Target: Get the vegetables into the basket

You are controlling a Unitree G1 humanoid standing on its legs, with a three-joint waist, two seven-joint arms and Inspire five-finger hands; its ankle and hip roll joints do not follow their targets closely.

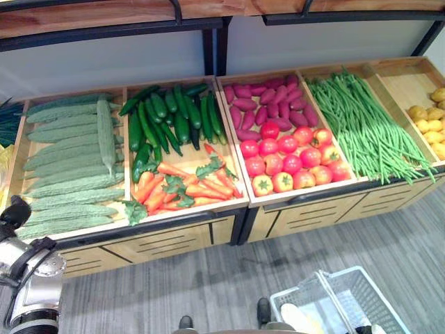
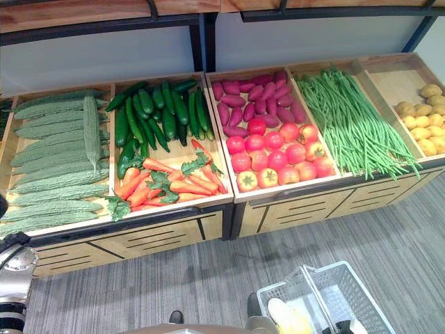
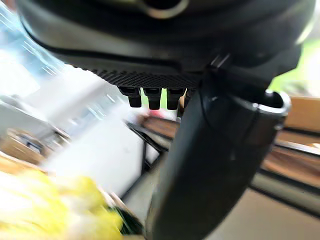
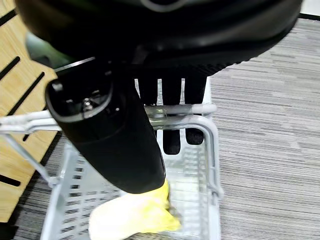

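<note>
A light grey plastic basket [image 1: 372, 289] hangs low at the right, over the floor, with a pale yellow vegetable [image 4: 135, 215] lying in it. My right hand [image 4: 171, 131] has its fingers curled round the basket's handle [image 4: 197, 109]. The stand behind holds bitter gourds [image 1: 69, 163], cucumbers [image 1: 167, 115], carrots [image 1: 184, 188], purple-red vegetables [image 1: 264, 104], tomatoes [image 1: 292, 163], long green beans [image 1: 361, 125] and potatoes [image 1: 431, 122]. My left hand [image 3: 215, 165] is raised at the far left by the gourd bin [image 1: 14, 212], fingers relaxed, holding nothing.
The wooden bins sit tilted on a stand [image 1: 174, 240] with slatted drawer fronts, under a dark-framed upper shelf [image 1: 111, 17]. Grey carpet [image 1: 208, 285] lies between the stand and the basket. A blurred yellow-green leafy vegetable [image 3: 55, 210] shows in the left wrist view.
</note>
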